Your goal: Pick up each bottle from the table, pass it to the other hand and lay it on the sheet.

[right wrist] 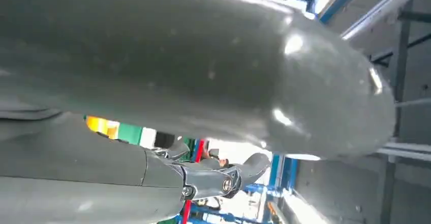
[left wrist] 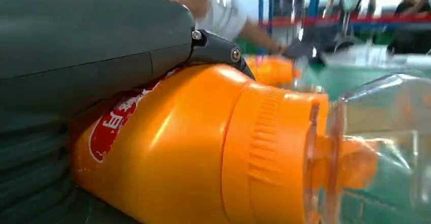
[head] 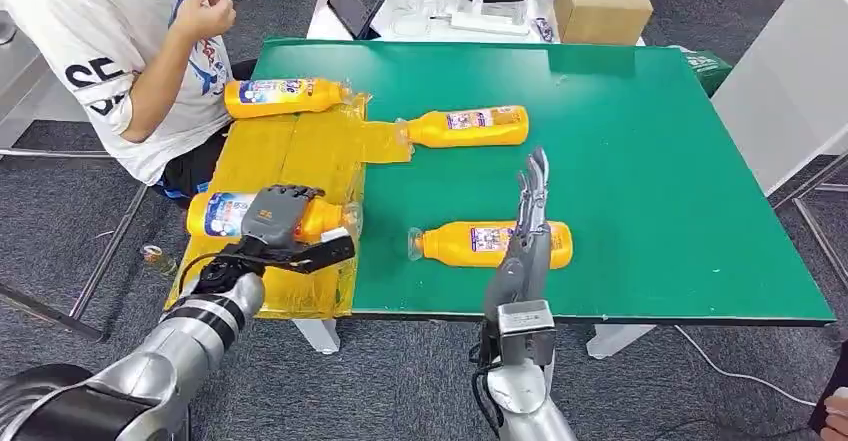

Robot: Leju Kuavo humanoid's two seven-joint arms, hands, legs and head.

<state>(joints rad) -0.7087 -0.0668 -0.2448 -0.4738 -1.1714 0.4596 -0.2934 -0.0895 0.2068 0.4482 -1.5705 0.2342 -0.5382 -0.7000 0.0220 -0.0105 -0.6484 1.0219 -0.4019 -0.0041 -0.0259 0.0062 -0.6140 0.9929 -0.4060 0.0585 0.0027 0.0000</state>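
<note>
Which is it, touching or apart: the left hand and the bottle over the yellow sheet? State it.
Touching. In the head view the left hand wraps over the bottle over the yellow sheet; the left wrist view shows its palm pressed against the orange body.

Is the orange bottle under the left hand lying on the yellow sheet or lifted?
Cannot tell. The orange plastic bottle is sideways over the yellow sheet, left hand gripping it; contact underneath is hidden.

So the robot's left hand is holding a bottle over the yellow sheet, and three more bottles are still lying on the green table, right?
Not quite. The left hand does hold a bottle over the yellow sheet, but the head view shows two bottles on the green table; the third lies on the sheet.
</note>
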